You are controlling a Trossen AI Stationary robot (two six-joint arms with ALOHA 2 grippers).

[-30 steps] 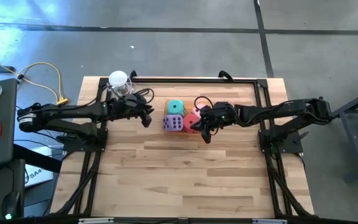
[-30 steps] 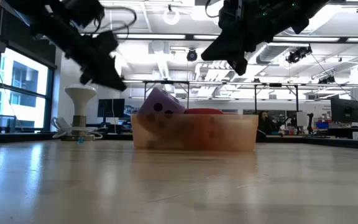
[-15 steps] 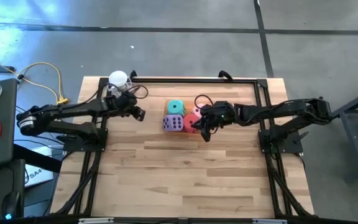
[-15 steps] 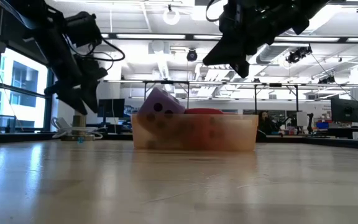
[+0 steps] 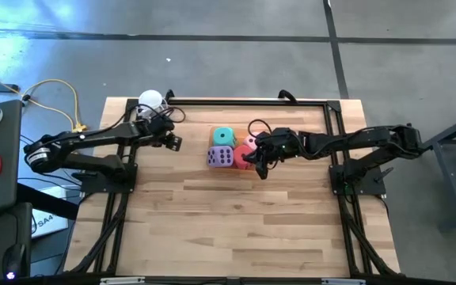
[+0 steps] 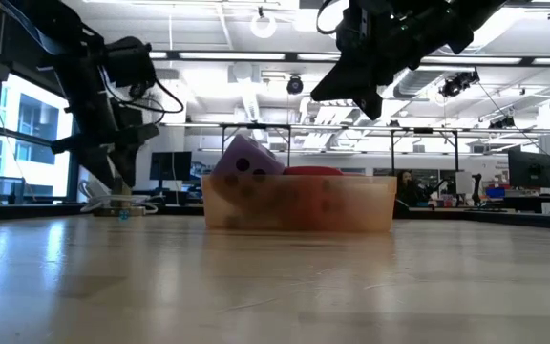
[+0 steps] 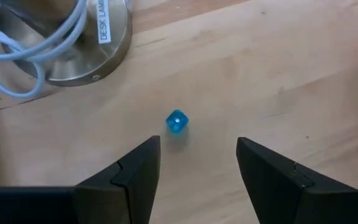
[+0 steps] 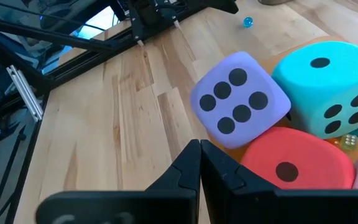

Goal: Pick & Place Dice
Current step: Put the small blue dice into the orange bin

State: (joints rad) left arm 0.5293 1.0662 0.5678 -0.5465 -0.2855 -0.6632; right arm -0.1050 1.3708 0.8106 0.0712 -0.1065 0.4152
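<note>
Left gripper (image 7: pixel 194 168), fingers parted and empty, hovers just above a tiny blue die (image 7: pixel 177 122) lying loose on the table (image 7: pixel 278 74), not yet picked; farther off, purple die (image 5: pixel 220 157), teal die (image 5: pixel 224 137) and red die (image 8: pixel 300 165) already sit in the orange tray (image 6: pixel 299 203), right gripper (image 8: pixel 200 163) pinched shut above them.

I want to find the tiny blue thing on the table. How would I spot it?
Look at the silver round lamp base at the table's far left corner. Just beside it on the bare wood, ahead of the left gripper's open fingers, sits a tiny blue die. It is far smaller than the big soft dice in the orange tray, and clear bright blue.
</note>
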